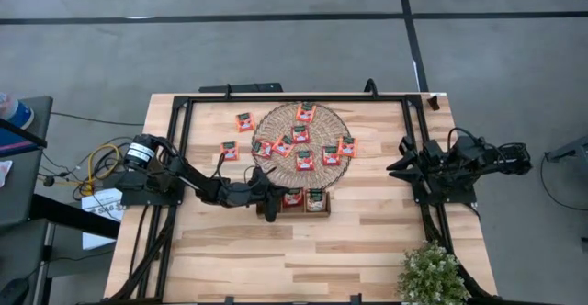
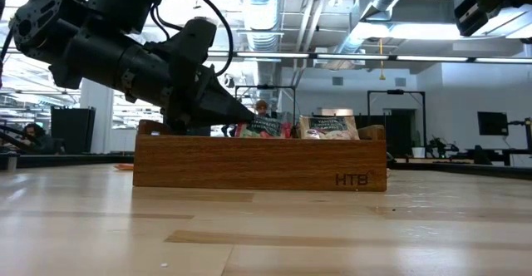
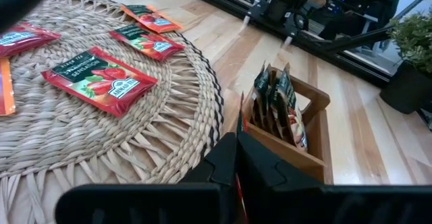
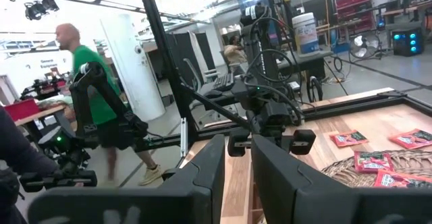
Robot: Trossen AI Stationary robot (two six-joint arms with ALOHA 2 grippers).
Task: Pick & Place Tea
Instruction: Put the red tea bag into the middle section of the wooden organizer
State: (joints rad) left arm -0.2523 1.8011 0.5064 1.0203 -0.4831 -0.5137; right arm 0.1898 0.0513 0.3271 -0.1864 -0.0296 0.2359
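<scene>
**Operator:** Nearest the left wrist camera, what were the fingers doing?

**Technician:** Left gripper (image 3: 236, 166) had its fingers pressed together on the edge of a red sachet, at the middle compartment of the wooden tray (image 1: 305, 207). The left compartment showed no sachet yet; the other two held upright sachets (image 3: 277, 106).

**Operator:** And beyond the tray?

**Technician:** Loose tea sachets (image 1: 304, 159) lay flat on the woven mat (image 1: 266, 121), with two more (image 1: 243, 121) on the worktop (image 1: 367, 241) beside it. Farthest off, the right gripper (image 1: 402, 158) waited at the worktop's right side, fingers slightly parted and holding nothing.

**Operator:** Handling advice?

**Technician:** Sachets were judged light, thin and flexible, with a slick wrapper. Pinching one edge seemed best; a loose pinch could let a sachet slip.
</scene>
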